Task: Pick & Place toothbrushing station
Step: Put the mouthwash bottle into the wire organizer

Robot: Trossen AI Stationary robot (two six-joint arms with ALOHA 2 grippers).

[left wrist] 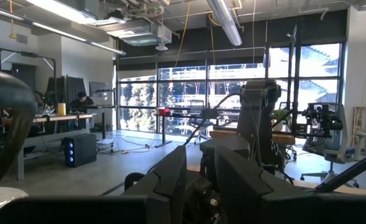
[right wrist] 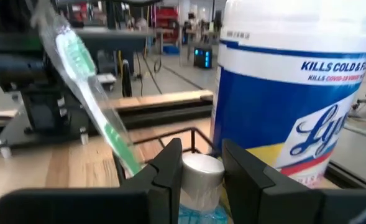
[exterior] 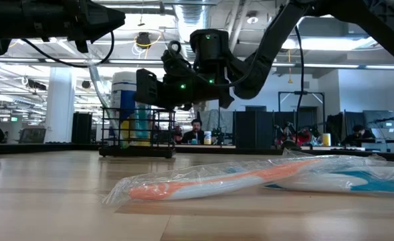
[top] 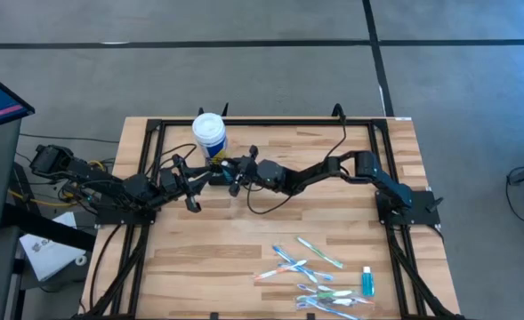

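Behind your butcher-block table (top: 244, 258) stretches an open lab with desks and tall windows. Your right gripper (right wrist: 198, 168) hangs over the black wire toothbrushing station (exterior: 138, 137), its two fingers (right wrist: 167, 165) clamped on the silver cap of a small tube (right wrist: 201, 171) with a blue body below. Just beside that tube, a green-and-white toothbrush (right wrist: 86, 87) in clear wrap leans tilted in the caddy, and right behind the fingers stands the white, blue-labelled wipes tub (right wrist: 294, 93), touching or nearly touching the station's far side.

From above, the station sits between your two grippers, near the back edge of the table, with the tub (top: 210, 133) just behind it. Your left gripper (top: 190, 182) is raised just beside the station on its other side, facing the right arm; its fingers (left wrist: 170, 180) stand slightly apart with nothing between them.

Well away, near the front edge, lie several wrapped toothbrushes (top: 310, 271) and a small blue tube (top: 366, 282); one orange-handled brush (exterior: 237, 184) lies closest to the low camera.
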